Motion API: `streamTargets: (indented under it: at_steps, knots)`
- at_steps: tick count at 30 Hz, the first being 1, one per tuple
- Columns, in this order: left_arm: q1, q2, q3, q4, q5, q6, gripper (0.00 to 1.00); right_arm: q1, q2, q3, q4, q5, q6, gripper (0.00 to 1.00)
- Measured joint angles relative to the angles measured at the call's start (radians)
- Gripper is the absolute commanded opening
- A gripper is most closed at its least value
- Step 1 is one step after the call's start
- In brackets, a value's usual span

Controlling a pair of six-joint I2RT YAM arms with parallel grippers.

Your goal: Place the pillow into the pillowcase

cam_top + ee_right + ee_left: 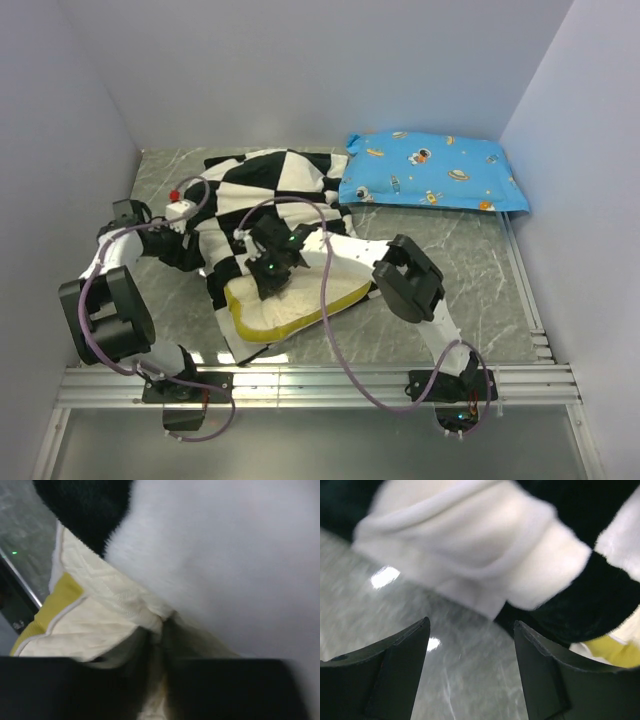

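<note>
- Lying on the grey table (440, 250), the pillowcase (265, 185) covers the far part of the pillow (290, 305); its cream near end sticks out
- right gripper (157, 662): fingers nipped together on a fold of pillow fabric at the case's mouth
- left gripper (471, 625): fingers apart, empty, over the table just beside the case's left edge

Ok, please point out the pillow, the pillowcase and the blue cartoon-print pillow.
pillow (290, 312): top external view, on its bare cream end.
pillowcase (262, 178): top external view, on its far checkered part.
blue cartoon-print pillow (430, 172): top external view, on its middle.
</note>
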Motion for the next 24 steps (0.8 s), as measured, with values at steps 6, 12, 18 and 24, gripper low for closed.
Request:
streamTargets:
  at_steps: [6,12,18,24]
  knots:
    - [-0.088,0.028,-0.056,0.142,0.005,0.041,0.67,-0.08,-0.087,-0.06,0.029,-0.088,0.025,0.0]
    - [-0.141,0.104,-0.056,0.261,0.021,0.097,0.5,-0.09,-0.195,-0.158,0.05,-0.092,-0.002,0.0]
    - [-0.211,0.113,-0.035,0.23,0.031,0.179,0.16,-0.118,-0.203,-0.161,0.051,-0.127,0.003,0.0]
    - [-0.254,0.095,0.053,0.023,0.055,0.323,0.0,-0.158,-0.201,-0.152,0.035,-0.146,0.019,0.0]
